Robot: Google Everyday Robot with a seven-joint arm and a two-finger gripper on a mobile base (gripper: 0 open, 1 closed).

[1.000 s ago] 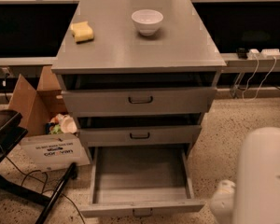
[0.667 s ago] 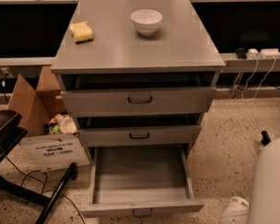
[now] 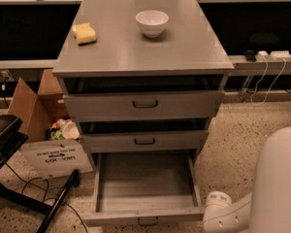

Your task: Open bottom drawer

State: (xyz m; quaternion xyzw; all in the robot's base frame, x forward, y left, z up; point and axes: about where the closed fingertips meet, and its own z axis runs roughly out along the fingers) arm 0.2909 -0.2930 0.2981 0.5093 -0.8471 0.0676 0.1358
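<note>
The grey cabinet [image 3: 143, 52] has three drawers. The bottom drawer [image 3: 145, 181] stands pulled far out, showing its plain grey, empty inside. Its shallow front [image 3: 116, 217] is at the lower edge of the camera view, with the small dark handle [image 3: 148, 221] wholly in view. The middle drawer [image 3: 144, 141] and the top drawer [image 3: 145, 104] each stand out a little. My gripper is out of view. Only my white arm [image 3: 279, 178] and a round joint [image 3: 218, 208] show at the bottom right, beside the open drawer's right front corner.
A white bowl [image 3: 152, 22] and a yellow sponge [image 3: 85, 33] sit on the cabinet top. An open cardboard box [image 3: 43, 130] with trash stands on the floor at the left, next to a black stand [image 3: 19, 178]. Cables and power strips [image 3: 271, 56] run along the right wall.
My white arm swung right towards the frame edge, then came back left. It now stands larger, beside the drawer's right front corner. The drawers have not moved.
</note>
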